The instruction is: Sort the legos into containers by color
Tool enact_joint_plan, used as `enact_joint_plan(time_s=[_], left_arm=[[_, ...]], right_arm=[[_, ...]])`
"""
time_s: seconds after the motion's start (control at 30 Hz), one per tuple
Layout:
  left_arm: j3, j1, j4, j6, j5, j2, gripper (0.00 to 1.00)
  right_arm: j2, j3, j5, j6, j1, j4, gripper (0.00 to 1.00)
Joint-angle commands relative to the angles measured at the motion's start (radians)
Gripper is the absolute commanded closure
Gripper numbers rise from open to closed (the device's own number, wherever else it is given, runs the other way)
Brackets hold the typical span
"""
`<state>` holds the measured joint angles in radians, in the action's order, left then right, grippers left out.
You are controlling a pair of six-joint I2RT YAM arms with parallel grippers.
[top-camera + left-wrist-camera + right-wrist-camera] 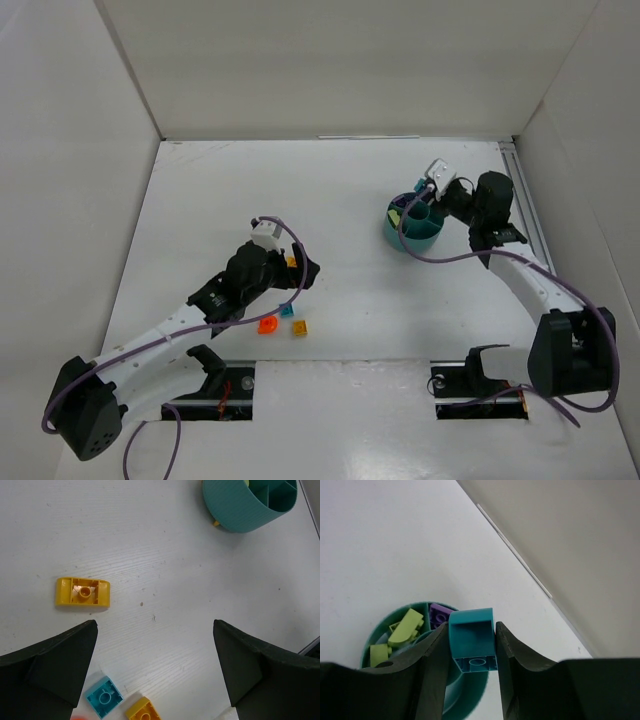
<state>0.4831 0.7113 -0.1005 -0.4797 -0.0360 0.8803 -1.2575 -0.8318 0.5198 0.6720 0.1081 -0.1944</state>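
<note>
Right wrist, teal brick [471,647] in right pincer [471,630], above cup [375,639]

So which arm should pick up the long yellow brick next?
Probably left. The left hand is open and empty, close above the long yellow brick. The right hand is away over the cup, busy gripping a teal brick.

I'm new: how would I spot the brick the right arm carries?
Find the round teal cup at the far right of the table. Over it, the right arm's fingers pinch a teal brick with one curved face. Unlike the pale green bricks and the purple brick inside the cup, it is held aloft.
</note>
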Motion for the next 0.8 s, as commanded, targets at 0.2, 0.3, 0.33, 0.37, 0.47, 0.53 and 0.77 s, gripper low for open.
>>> enact_joint_plan(time_s=[0.2,0.3,0.33,0.37,0.47,0.53,0.77], left_arm=[[0.046,-0.004,-0.048,0.013,0.005,0.017,0.00],[0.055,-0.004,-0.059,0.013,0.015,0.029,0.00],[0.055,-0.004,-0.059,0.013,0.015,0.040,0.00],[0.064,-0.004,-0.059,0.013,0.015,0.049,0.00],[0.064,-0.004,-0.038,0.013,0.015,0.059,0.00],[0.064,-0.004,-0.038,0.013,0.005,0.059,0.00],[0.074,-0.004,-0.038,0.013,0.005,0.069,0.00]], right_arm=[[-0.031,0.082,0.315,-0.074,-0.056,-0.309,0.83],[-0.075,0.111,0.348,-0.113,-0.079,-0.381,0.83],[-0.086,0.111,0.361,-0.114,-0.079,-0.381,0.83],[-0.095,0.121,0.361,-0.123,-0.088,-0.407,0.83],[-0.105,0.131,0.347,-0.134,-0.088,-0.407,0.83],[-0.091,0.158,0.347,-0.124,-0.097,-0.407,0.82],[-0.097,0.194,0.329,-0.124,-0.117,-0.407,0.76]])
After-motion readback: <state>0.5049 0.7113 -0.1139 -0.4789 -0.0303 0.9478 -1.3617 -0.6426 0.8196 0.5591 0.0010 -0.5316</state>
